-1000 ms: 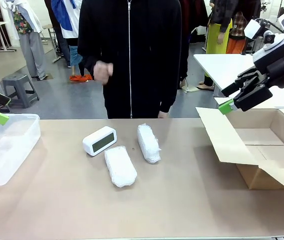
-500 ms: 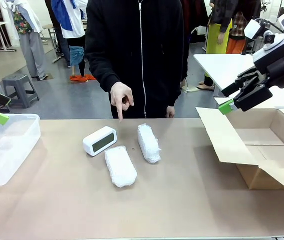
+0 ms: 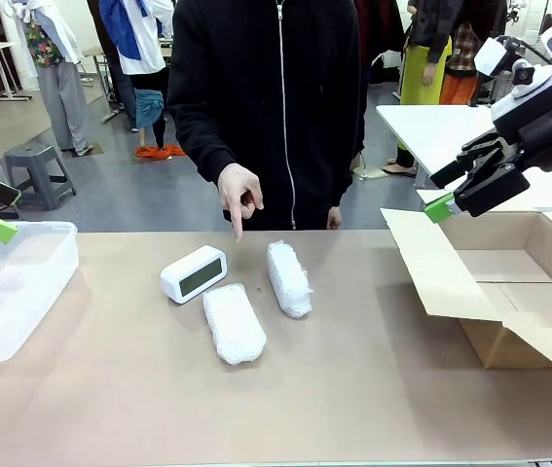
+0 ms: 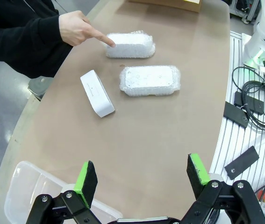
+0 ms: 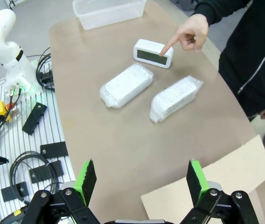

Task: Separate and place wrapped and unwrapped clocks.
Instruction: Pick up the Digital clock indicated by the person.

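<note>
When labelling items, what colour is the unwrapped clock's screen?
Clock screen dark grey; clearest in right wrist view.

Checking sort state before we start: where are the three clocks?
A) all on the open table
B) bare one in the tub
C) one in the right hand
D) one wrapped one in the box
A: the bare clock, the near wrapped bundle and the far wrapped bundle all lie on the table, between the tub and the box.
</note>
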Controlling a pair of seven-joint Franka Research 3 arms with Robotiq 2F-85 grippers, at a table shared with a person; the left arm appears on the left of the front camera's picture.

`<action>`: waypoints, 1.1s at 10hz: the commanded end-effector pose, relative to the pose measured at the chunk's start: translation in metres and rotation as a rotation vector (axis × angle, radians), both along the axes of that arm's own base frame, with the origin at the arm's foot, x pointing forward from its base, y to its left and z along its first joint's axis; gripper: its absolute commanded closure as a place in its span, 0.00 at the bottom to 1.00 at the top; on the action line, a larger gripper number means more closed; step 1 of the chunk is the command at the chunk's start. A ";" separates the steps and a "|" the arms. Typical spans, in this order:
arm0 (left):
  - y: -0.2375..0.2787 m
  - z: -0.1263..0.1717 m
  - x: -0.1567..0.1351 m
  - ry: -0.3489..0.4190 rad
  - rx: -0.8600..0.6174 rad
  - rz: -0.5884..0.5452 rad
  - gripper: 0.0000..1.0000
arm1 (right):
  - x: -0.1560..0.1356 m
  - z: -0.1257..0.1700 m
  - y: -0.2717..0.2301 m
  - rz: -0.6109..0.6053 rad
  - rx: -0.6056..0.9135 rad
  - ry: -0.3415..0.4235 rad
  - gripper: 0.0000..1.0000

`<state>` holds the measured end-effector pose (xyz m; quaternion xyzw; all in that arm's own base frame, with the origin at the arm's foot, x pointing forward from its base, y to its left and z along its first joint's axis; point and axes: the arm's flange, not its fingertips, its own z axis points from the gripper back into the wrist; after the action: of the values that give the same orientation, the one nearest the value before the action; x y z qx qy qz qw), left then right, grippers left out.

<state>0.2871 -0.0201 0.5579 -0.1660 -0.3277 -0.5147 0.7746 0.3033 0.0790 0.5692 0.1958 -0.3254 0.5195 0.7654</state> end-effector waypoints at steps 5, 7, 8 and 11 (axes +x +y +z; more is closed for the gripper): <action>0.001 -0.001 0.001 -0.001 -0.005 -0.016 0.00 | 0.001 0.000 0.000 0.021 0.024 0.001 0.00; 0.001 -0.001 0.001 -0.001 -0.005 -0.016 0.00 | 0.001 0.000 0.000 0.021 0.024 0.001 0.00; 0.001 -0.001 0.001 -0.001 -0.005 -0.016 0.00 | 0.000 0.000 0.000 0.000 0.000 0.000 0.00; 0.001 -0.001 0.001 -0.001 -0.005 -0.016 0.00 | 0.014 0.033 0.111 -0.176 0.044 0.343 0.00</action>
<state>0.2871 -0.0203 0.5578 -0.1652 -0.3272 -0.5146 0.7751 0.3031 0.1468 0.5863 0.2527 -0.2646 0.4518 0.8136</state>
